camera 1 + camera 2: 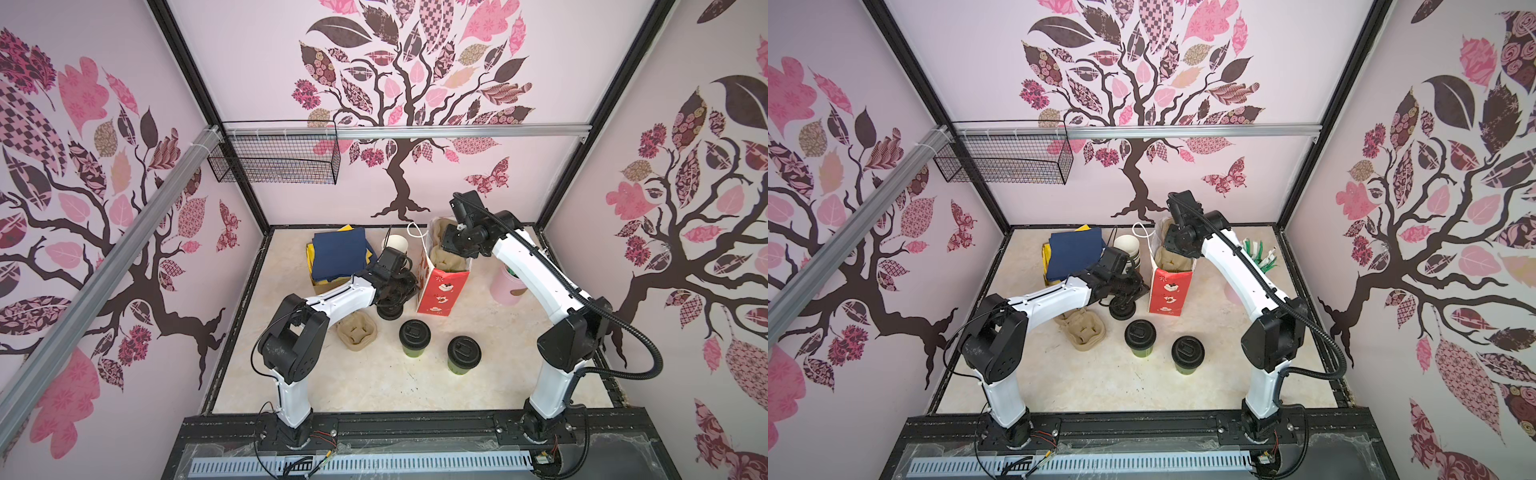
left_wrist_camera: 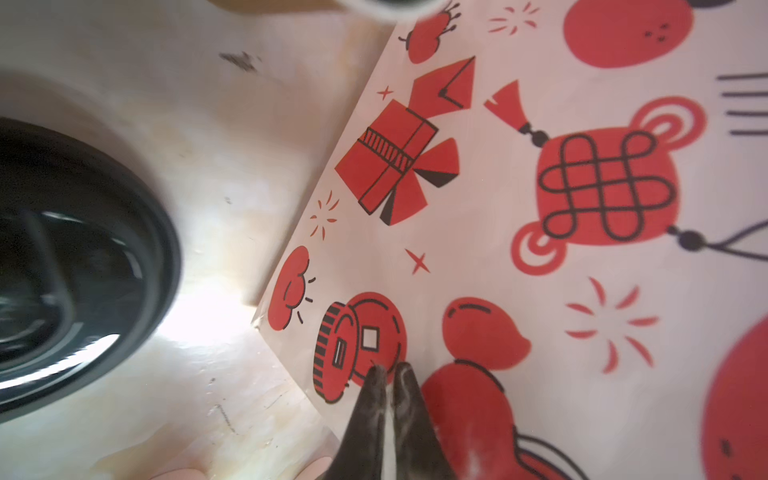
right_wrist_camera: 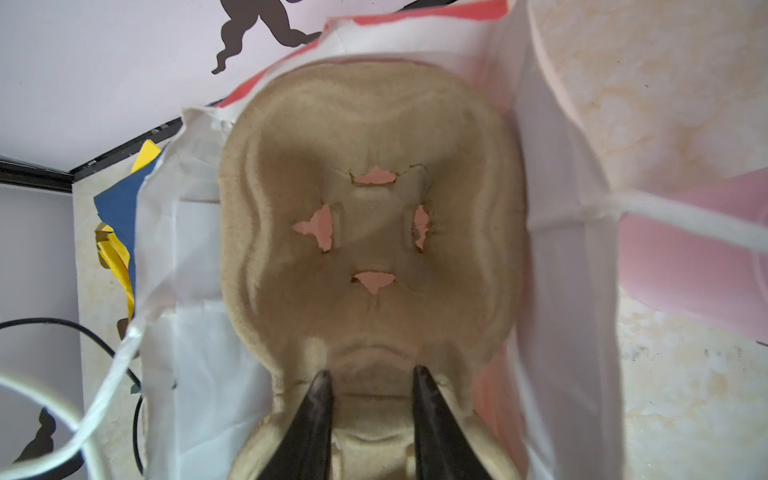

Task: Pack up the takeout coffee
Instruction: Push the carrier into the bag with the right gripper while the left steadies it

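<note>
Risking a snagged or tipped bag [image 1: 442, 291] with right claw [image 3: 372, 372] clamped on tray [image 3: 365, 232] at its mouth, left claw [image 2: 389, 370] closed together beside its wall, and both cups [image 1: 414, 337] standing lower centre of a top view, unpacked, near enough to topple.

Nothing legible is showing. The paper bag [image 1: 442, 291], at one o'clock from the green cups [image 1: 413, 353], is carrying only red drawings; the cups' black lids [image 1: 414, 333] are bearing unreadable raised marks.
</note>
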You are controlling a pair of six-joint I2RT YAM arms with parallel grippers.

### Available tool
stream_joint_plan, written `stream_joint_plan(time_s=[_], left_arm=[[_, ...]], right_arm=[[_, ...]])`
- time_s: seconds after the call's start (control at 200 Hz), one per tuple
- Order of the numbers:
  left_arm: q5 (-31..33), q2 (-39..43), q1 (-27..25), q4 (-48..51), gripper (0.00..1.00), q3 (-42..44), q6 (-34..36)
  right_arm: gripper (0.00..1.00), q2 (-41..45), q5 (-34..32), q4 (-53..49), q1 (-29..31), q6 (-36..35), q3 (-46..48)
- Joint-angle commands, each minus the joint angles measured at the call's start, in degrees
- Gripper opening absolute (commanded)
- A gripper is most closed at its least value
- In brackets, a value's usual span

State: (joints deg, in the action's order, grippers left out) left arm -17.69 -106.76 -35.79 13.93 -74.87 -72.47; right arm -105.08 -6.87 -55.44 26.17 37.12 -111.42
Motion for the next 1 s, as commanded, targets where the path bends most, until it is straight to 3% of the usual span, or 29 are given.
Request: stream_joint_plan(time_s=[0.0,0.275,0.58,0.83,0.995], left_arm=[[-2.06,-1.39,-0.94,-2.55,0.11,-3.09,-0.55],[3.25,4.47,0.37,-2.68,0.15,0.77,1.1],[8.01,15.68,5.86,-3.12,0.23,3.74,5.97],[0.89,19.66,6.57,-14.92,0.45,3.76,9.29],[-2.79,18.11,6.53,-18.81,0.54,3.04,8.82]], right_arm=[[0.07,-1.27,-2.44,-4.74,0.28,-0.9,-1.9],[0.09,0.11,-9.02,-7.97,0.28,-4.83,0.56],[0.1,-0.04,-8.82,-5.86,0.28,-3.96,2.97],[0.1,-2.02,-6.67,-4.33,0.15,-1.98,2.98],[0.1,-3.51,-6.76,-3.85,0.15,-1.73,2.56]])
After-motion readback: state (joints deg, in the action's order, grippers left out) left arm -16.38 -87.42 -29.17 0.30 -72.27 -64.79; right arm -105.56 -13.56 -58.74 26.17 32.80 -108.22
